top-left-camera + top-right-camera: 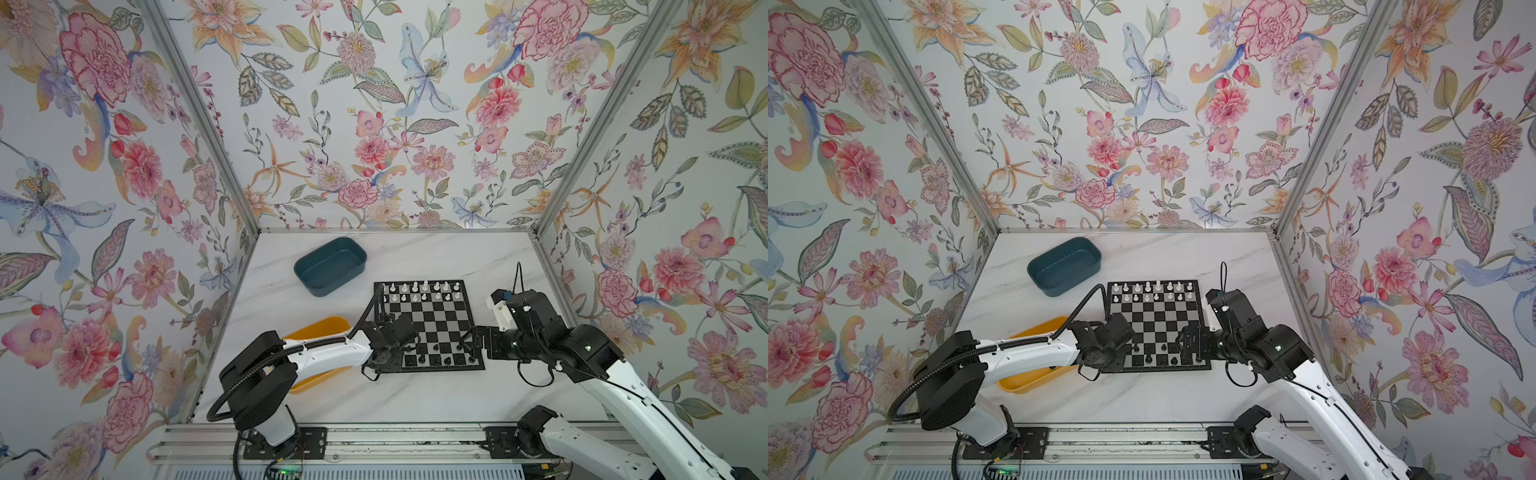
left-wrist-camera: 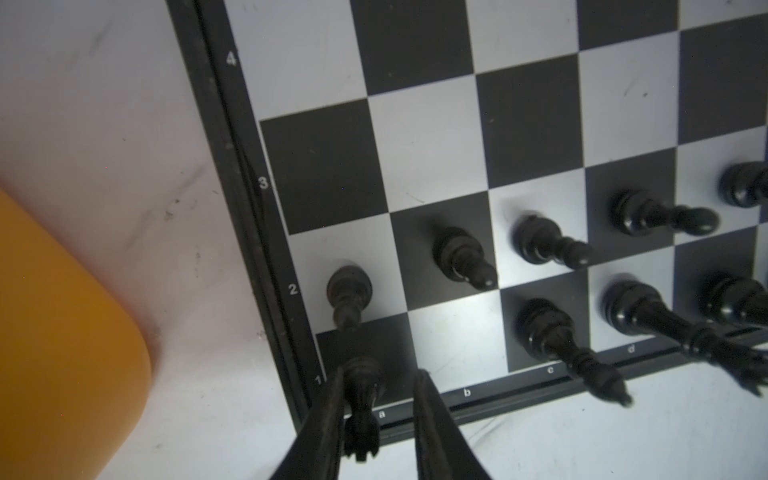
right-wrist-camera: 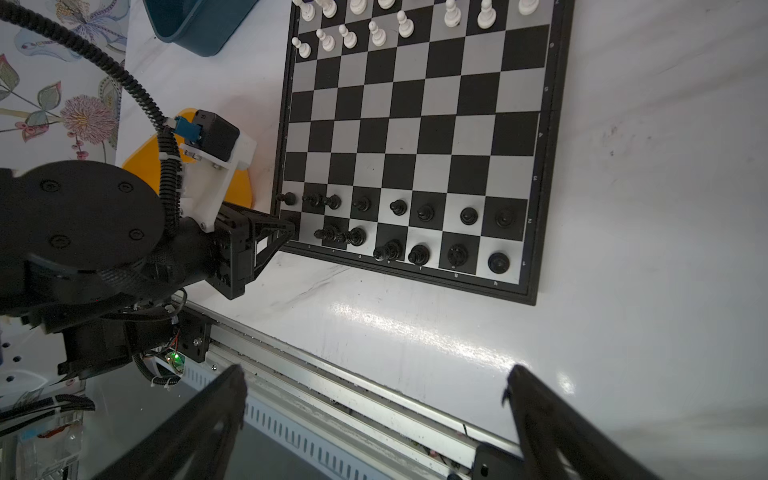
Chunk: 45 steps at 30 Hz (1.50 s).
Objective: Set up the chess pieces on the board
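I am picking up the black rook (image 2: 360,386) on the corner square of the board (image 2: 424,133). My left gripper (image 2: 380,372) stands narrow around it, seemingly touching one side only, and my right gripper (image 3: 374,370) is wide and empty. Next I should lift it straight off without tipping it.

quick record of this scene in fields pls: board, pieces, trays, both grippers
board: flat black-and-grey checked chessboard on the white marble table
white pieces: small white plastic chessmen along the two far rows
black pieces: small black plastic chessmen in the two near rows; square b1 bare
left gripper: open, fingers either side of the black rook on a1
right gripper: wide open, nothing between its fingers
trays: teal rounded tray empty; yellow rounded tray mostly hidden by the left arm
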Tool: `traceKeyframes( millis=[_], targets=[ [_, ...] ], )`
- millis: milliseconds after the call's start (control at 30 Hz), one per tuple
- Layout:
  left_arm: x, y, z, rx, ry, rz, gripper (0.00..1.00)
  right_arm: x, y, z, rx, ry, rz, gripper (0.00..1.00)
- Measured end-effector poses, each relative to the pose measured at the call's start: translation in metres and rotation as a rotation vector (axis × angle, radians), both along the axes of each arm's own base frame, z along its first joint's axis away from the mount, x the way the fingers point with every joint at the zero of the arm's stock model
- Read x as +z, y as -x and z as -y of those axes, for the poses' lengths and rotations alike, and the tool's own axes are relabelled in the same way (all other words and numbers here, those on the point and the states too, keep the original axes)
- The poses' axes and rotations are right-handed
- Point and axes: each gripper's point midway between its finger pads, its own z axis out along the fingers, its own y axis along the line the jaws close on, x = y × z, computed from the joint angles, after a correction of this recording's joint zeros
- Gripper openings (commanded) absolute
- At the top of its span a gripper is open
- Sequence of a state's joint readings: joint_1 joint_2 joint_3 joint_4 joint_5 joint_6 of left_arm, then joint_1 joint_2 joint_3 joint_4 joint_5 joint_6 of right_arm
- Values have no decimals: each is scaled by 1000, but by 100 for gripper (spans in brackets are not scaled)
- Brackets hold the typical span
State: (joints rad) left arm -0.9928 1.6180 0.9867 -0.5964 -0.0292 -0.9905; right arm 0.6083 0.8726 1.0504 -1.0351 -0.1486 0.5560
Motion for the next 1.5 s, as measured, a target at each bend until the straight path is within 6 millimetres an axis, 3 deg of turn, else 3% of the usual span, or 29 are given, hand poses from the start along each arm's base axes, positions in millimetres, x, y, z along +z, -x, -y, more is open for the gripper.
traceKeyframes(
  millis=[533, 767, 900, 1033, 1233, 1367, 1500],
  targets=[
    [5, -1, -13, 13, -34, -8, 44, -5, -5, -2, -3, 24, -22, 99],
    [56, -15, -6, 17, 58, 83, 48, -4, -11, -5, -5, 33, -31, 99],
    [78, -20, -11, 29, 97, 118, 49, -2, -17, -8, -8, 43, -35, 99],
    [102, -27, -34, 79, 118, 159, 50, 4, -27, -14, -12, 50, -32, 99],
    [142, -41, -101, 230, 172, 267, 53, 18, -45, -36, 19, 72, -23, 99],
    [126, -40, -146, 319, 134, 254, 52, 32, -62, -56, 41, 87, 4, 99],
    [94, -33, -167, 338, 73, 173, 51, 36, -80, -67, 51, 115, 21, 99]
  ],
)
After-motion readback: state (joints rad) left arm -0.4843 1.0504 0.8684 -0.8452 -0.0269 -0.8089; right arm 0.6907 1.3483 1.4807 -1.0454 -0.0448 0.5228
